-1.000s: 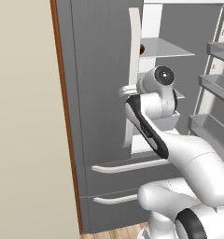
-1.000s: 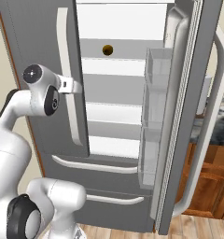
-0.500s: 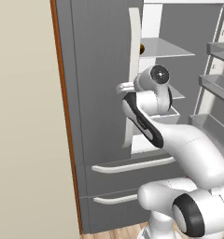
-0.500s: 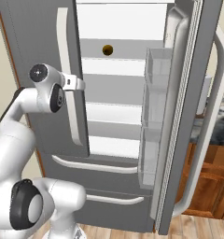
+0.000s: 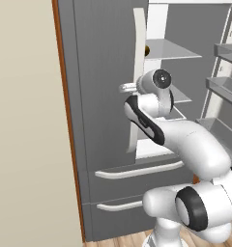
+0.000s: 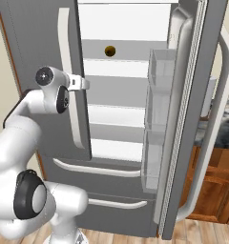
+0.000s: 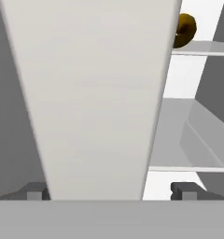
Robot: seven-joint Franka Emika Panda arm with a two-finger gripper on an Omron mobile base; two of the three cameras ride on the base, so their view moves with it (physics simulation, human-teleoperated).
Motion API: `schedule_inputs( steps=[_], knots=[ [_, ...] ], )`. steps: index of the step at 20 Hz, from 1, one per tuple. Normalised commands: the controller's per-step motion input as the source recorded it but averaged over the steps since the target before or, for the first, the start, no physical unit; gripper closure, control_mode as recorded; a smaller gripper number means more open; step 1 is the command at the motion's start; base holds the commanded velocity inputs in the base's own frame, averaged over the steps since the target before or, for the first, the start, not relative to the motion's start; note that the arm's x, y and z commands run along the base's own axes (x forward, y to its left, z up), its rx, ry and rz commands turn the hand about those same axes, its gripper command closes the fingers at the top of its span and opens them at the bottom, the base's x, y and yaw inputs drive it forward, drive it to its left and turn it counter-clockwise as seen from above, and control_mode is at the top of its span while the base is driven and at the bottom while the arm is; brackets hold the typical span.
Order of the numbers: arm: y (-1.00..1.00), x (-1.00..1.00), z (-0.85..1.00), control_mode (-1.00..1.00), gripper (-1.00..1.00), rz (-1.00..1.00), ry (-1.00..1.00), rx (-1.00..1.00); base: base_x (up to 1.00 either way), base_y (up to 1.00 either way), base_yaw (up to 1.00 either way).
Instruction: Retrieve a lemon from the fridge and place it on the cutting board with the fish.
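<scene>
The fridge point(image 6: 135, 119) fills the scene, a tall grey one whose right door point(image 6: 192, 114) stands swung wide, baring white shelves, while its left door point(image 5: 103, 87) is shut with its long white handle point(image 5: 137, 72) running down the inner edge; two drawers lie below. The white arm point(image 5: 185, 144) rises from the base and bends up so that its hand sits against that left-door handle, at about the middle of its height. Over the last second the arm has shifted a little: the elbow has come up and the hand has drawn slightly closer to the handle, the fridge itself staying put. In the hand view the handle point(image 7: 93, 93) runs broad and pale between the two dark fingertips point(image 7: 37, 191), so the claw point(image 7: 111, 192) stands fully open astride the handle and has hold of nothing. My reading is that the hand is lining up with the left door, or passing across it, before any reach inside, since the lemon is not yet touched. The lemon point(image 6: 109, 50) is small, round and dull yellow; it rests on an upper shelf point(image 6: 121, 59) well inside the fridge, above and to the right of the hand, and peeks past the handle's edge in the hand view point(image 7: 185, 29). Fetching it remains undone, so the task is at an early stage
</scene>
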Motion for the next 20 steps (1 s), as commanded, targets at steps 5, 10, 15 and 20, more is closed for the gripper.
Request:
schedule_inputs(
  steps=[5, 10, 15, 20],
  knots=[
    [0.00, 0.34, 0.00, -1.00, -1.00, 0.00, -0.05, 0.00, 0.00, 0.00, 0.00],
    [0.01, 0.34, 0.00, -1.00, 1.00, 0.00, 0.00, 0.00, 0.00, 0.00, 0.00],
    [0.00, 0.07, 0.04, -1.00, 1.00, -0.03, 0.03, -0.01, 0.00, 0.00, 0.00],
    [0.07, -0.34, 0.16, -1.00, 1.00, -0.15, 0.03, -0.08, 0.00, 0.00, 0.00]
  ],
)
